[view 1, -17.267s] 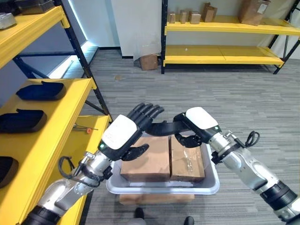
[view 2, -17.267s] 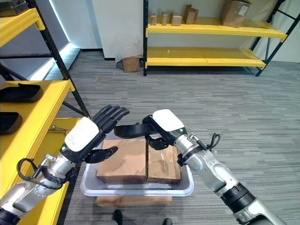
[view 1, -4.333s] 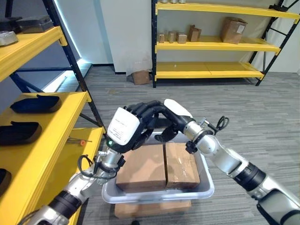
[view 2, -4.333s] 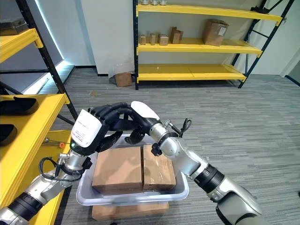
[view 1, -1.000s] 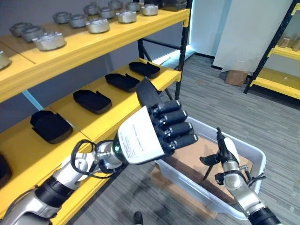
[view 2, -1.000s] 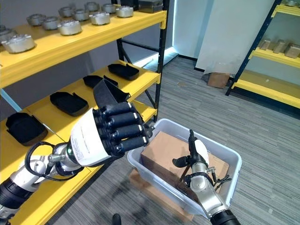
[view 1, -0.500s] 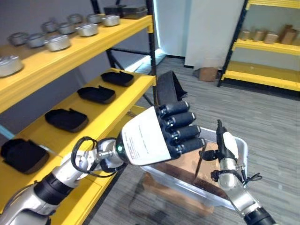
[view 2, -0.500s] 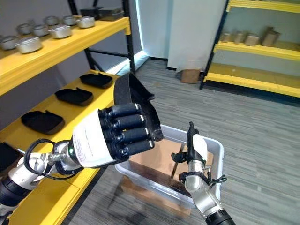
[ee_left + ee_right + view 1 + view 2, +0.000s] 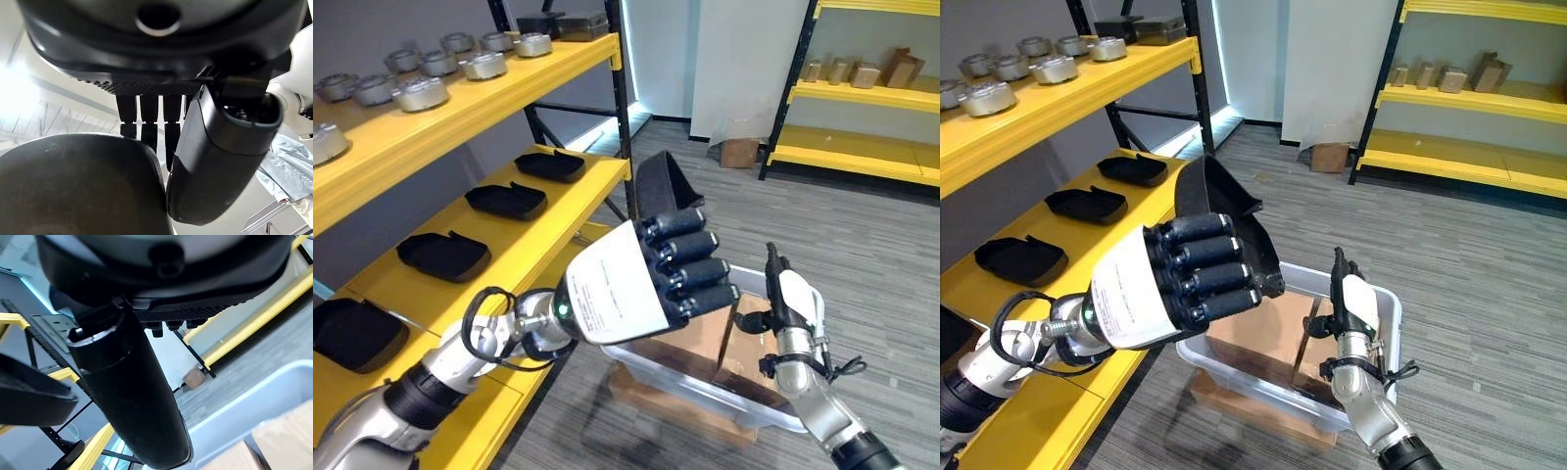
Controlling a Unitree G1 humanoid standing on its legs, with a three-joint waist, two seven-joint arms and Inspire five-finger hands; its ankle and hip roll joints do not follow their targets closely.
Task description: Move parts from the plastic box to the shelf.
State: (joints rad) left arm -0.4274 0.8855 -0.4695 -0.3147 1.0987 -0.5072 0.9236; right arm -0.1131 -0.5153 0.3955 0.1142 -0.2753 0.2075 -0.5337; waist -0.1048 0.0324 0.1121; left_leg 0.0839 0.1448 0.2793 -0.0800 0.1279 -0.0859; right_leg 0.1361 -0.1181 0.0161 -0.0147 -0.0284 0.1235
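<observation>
Half a second on, little has shifted: left hand (image 9: 651, 279), mid-frame, keeps its fingers curled round a black part (image 9: 1224, 211). Right hand (image 9: 1349, 304) stands straight-fingered over the plastic box (image 9: 1386, 313) holding two cardboard cartons (image 9: 1258, 338). Four black parts (image 9: 445, 255) line the yellow shelf (image 9: 558, 230); grey carpet beyond.

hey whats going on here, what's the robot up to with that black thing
The robot's left hand is curled round a black part, held up beside the yellow shelf, where similar black parts already lie in a row. Its right hand is raised, fingers straight, above the plastic box, which holds cardboard boxes.
</observation>
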